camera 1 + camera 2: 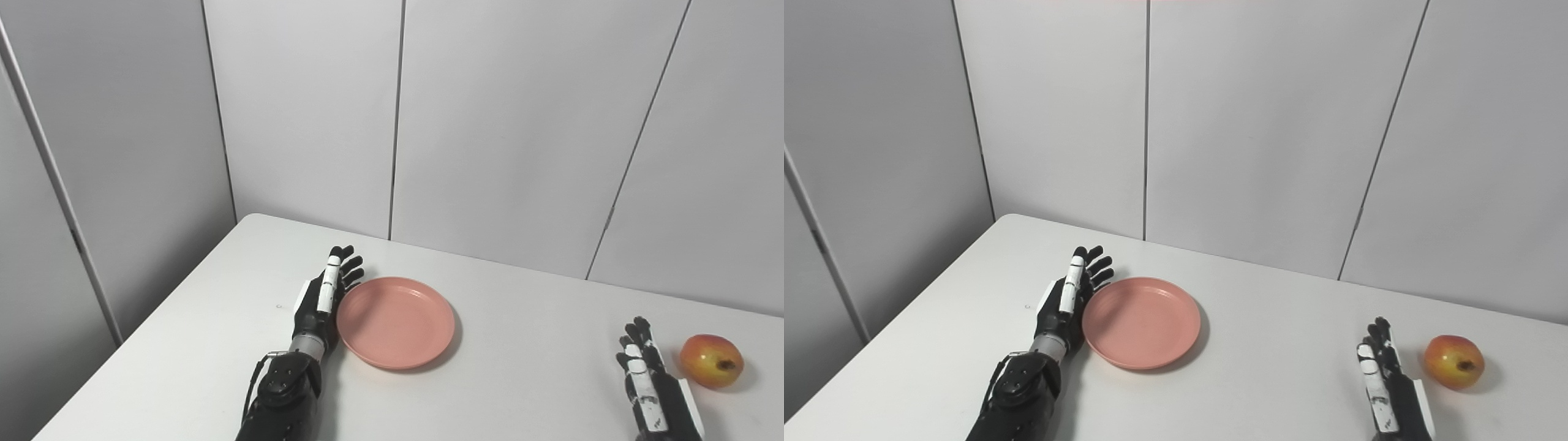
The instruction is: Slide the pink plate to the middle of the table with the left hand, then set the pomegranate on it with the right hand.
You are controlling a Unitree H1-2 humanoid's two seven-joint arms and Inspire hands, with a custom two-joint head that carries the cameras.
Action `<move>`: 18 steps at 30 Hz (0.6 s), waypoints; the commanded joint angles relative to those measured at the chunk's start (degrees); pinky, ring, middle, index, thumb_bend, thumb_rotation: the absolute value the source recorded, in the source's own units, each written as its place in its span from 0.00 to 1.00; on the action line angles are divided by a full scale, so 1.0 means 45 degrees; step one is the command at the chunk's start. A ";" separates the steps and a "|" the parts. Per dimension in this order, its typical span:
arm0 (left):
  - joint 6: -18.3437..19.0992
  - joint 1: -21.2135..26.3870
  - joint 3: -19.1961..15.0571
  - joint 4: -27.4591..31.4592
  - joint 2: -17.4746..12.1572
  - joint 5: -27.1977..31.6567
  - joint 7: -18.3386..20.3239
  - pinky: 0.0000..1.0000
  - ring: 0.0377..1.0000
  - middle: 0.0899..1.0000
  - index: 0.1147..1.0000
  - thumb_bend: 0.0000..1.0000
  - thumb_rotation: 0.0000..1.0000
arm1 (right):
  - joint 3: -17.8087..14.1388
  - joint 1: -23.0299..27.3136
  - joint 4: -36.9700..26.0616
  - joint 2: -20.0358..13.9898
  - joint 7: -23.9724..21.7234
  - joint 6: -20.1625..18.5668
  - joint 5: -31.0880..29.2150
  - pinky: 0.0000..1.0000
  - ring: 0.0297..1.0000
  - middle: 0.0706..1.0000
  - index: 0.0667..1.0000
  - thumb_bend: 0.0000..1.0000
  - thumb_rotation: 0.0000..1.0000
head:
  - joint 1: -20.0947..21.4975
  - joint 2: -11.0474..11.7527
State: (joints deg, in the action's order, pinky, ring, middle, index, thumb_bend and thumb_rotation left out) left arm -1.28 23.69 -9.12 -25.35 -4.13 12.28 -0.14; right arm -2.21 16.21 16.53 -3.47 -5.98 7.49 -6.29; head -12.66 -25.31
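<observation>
- Standing on edge, the left hand [324, 297] has its fingers straight and apart, holding nothing, palm against the near-left rim of the round, shallow pink plate [395, 321].
- The right hand [1387, 383] lies open and empty; the red-yellow pomegranate [1454, 361] sits just to its right, apart from it.

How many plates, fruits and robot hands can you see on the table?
Pink plate: 1
Pomegranate: 1
Robot hands: 2, the left hand beside the plate and the right hand near the fruit
Total: 4
</observation>
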 commanded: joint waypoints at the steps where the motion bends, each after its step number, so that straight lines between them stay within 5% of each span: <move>1: 0.0141 0.0195 0.0188 0.0296 0.0015 -0.0128 0.0180 0.90 0.90 0.89 0.88 0.56 1.00 | 0.0050 0.0192 -0.0118 0.0073 0.0088 0.0219 0.0121 1.00 0.99 1.00 1.00 0.52 0.82 | 0.0195 -0.0100; 18: 0.0848 -0.0287 0.0576 0.1190 0.0111 0.0001 0.0591 0.90 0.91 0.91 0.89 0.54 1.00 | 0.0327 0.0242 -0.0480 0.0433 0.0331 -0.0474 0.0680 1.00 1.00 1.00 1.00 0.58 0.81 | 0.1998 -0.0591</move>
State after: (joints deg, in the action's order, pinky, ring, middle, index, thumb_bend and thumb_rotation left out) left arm 1.90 21.51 -6.94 -20.99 -3.80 12.16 1.73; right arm -0.83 16.07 15.64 -1.73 -4.90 5.55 -3.23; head -3.60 -27.95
